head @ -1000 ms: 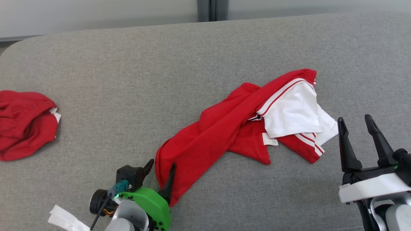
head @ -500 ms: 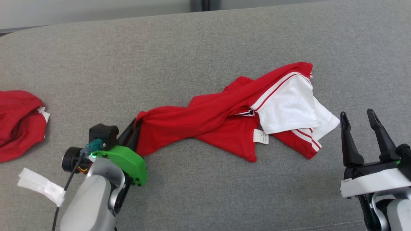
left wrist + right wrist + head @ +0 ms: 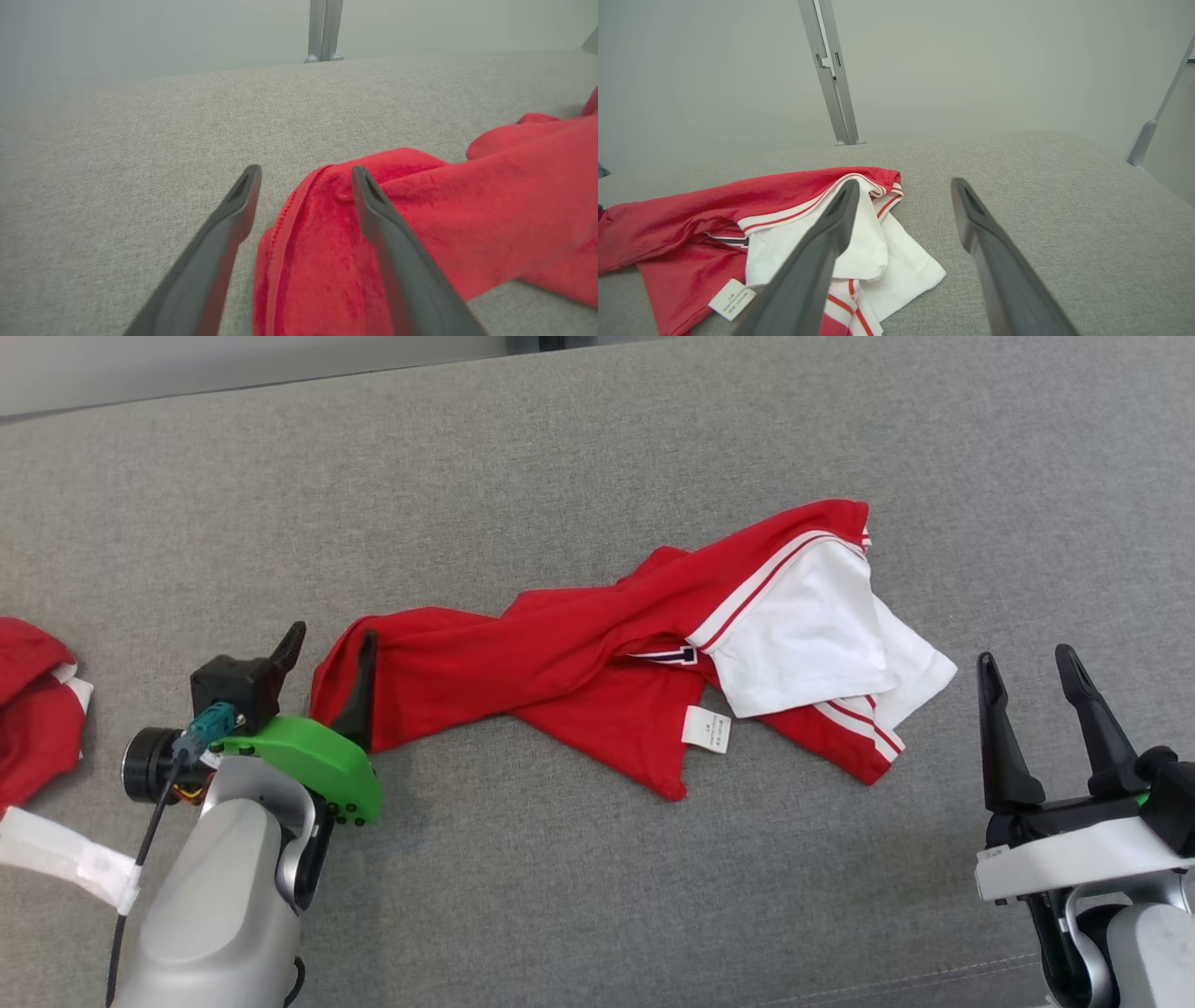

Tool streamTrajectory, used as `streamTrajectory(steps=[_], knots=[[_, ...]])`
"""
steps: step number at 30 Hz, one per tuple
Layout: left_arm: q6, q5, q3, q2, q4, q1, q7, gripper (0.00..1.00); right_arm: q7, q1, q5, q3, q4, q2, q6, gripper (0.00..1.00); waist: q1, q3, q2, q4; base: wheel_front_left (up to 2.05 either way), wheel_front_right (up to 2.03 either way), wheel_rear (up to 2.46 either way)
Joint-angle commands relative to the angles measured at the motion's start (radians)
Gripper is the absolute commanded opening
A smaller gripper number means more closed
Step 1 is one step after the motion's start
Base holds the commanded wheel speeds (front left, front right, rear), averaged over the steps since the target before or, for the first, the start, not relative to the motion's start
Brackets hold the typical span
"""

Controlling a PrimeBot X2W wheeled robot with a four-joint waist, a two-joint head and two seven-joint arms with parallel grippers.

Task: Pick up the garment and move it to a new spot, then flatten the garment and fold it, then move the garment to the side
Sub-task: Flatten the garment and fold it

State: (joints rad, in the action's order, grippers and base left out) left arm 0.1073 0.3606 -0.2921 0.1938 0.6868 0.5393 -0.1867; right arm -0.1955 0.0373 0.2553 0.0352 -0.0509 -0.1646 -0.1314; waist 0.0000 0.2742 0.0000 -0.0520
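A: Garment (image 3: pixel 560 658), red with a white panel and stripes, lies as a twisted, crumpled band across the middle of the grey desk (image 3: pixel 597 448). Tools?

B: Left tool (image 3: pixel 331 637): fingers apart, straddling the band's left end, nothing clamped. Right tool (image 3: pixel 1025 658): fingers apart, empty, just beside the white panel, not touching.

A: Judged step: flattening. How to do it well?

B: Pinch one layer at the hem, not the whole twist. Take the opposite end likewise. Draw the ends apart low over the desk so the twist unrolls.

A: View differences?

B: Left wrist view resolves a stitched hem (image 3: pixel 280 219) running between the fingers, with one finger over cloth; from the head that detail is too small. Right wrist view separates the overlapping white layers and the label (image 3: pixel 732 291). Head view gives the band's full length, plus a second red garment (image 3: pixel 33 709) well apart at far left.
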Motion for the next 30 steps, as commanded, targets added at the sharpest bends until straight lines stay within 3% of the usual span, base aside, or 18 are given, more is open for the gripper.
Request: streamTrajectory(steps=[1,6,15,21,30], knots=[[-0.021,-0.001,0.011,-0.001,-0.002,-0.029,-0.028,1.0,-0.004,0.005,-0.003,-0.005,0.001,0.006,0.001,1.0,0.0,-0.016,0.0,0.004,0.0,0.0,0.0],[-0.077,0.0,0.059,-0.009,-0.092,-0.102,-0.075,1.0,0.013,-0.014,-0.015,-0.004,-0.01,0.013,0.001,1.0,0.0,-0.053,0.0,0.023,0.0,0.0,0.0],[-0.168,-0.087,0.119,-0.003,-0.406,-0.336,-0.078,1.0,0.061,-0.058,-0.041,0.002,-0.032,0.015,0.001,1.0,0.0,-0.122,0.0,0.054,0.0,0.0,0.0],[-0.188,-0.109,0.112,-0.001,-0.495,-0.436,-0.078,1.0,0.08,-0.078,-0.042,0.005,-0.043,0.013,0.001,1.0,0.0,-0.147,0.0,0.067,0.0,0.0,0.0],[-0.193,-0.103,0.104,0.008,-0.513,-0.468,-0.065,1.0,0.093,-0.089,-0.042,0.007,-0.055,0.012,0.001,1.0,0.0,-0.147,0.0,0.069,0.0,0.0,0.0]])
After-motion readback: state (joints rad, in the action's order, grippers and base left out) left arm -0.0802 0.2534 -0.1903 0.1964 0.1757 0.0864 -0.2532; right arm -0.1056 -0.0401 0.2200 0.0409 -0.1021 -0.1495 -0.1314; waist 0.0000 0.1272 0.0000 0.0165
